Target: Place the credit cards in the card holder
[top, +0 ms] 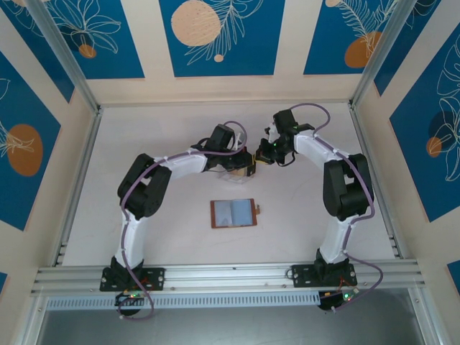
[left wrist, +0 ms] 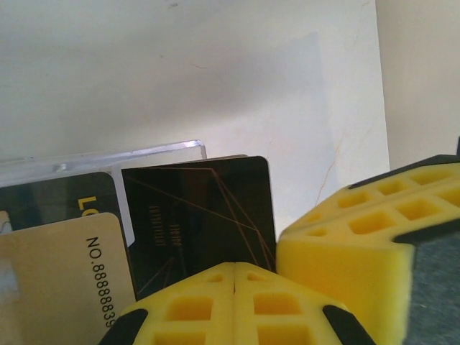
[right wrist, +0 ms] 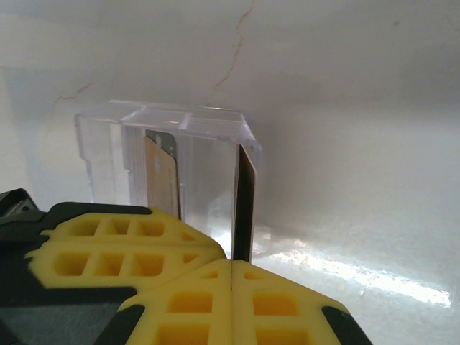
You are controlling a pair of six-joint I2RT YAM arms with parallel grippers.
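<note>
The card holder [top: 233,213] lies open and flat mid-table, its grey-blue inside facing up. Behind it stands a clear plastic box [right wrist: 165,126] holding a tan credit card [right wrist: 159,180]. My right gripper [right wrist: 231,266] is shut on the bottom edge of a black credit card [right wrist: 244,201], which stands edge-on just outside the box wall. The left wrist view shows that black card [left wrist: 201,215] face-on, with the tan card [left wrist: 65,280] and another dark card [left wrist: 65,198] beside it. My left gripper [left wrist: 236,269] is shut, its tips against the box, nothing visible between them. Both grippers meet at the box [top: 233,172].
White table with aluminium rails on the left, right and near edges. Painted blue and cream walls surround it. The two arms arch toward each other behind the card holder, with free table in front of it.
</note>
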